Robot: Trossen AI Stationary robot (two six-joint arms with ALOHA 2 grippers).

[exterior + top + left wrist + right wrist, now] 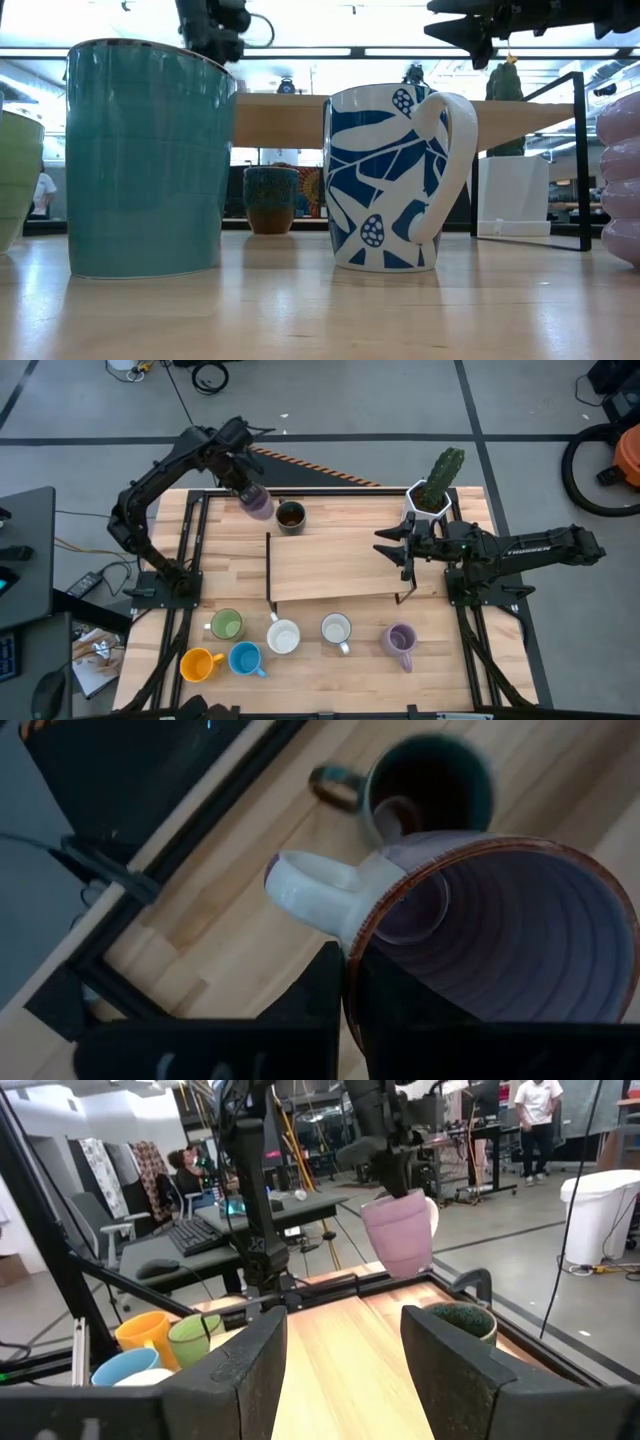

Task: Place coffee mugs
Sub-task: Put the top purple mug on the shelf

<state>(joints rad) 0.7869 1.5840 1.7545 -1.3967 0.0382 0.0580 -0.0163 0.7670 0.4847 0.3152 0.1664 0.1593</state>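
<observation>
My left gripper hangs over the table's far left part, shut on a lavender mug, which is also seen in the right wrist view. Just right of it a dark green mug stands on its base on the table. Near the front edge stand a green mug, an orange mug, a blue mug, two white mugs and a second lavender mug. My right gripper is open, in the air at the shelf's right end, touching nothing. My left gripper holds the lavender mug by its rim, right beside the handle. One finger is outside the wall and the other reaches inside. The fingers come from above. The mug is lifted clear and hangs below them, slightly tilted.
A raised wooden shelf on a black frame stands mid-table. A white hexagonal pot with a cactus sits at the far right, behind my right arm. There is free wood left of the dark green mug. People and desks show in the room beyond.
</observation>
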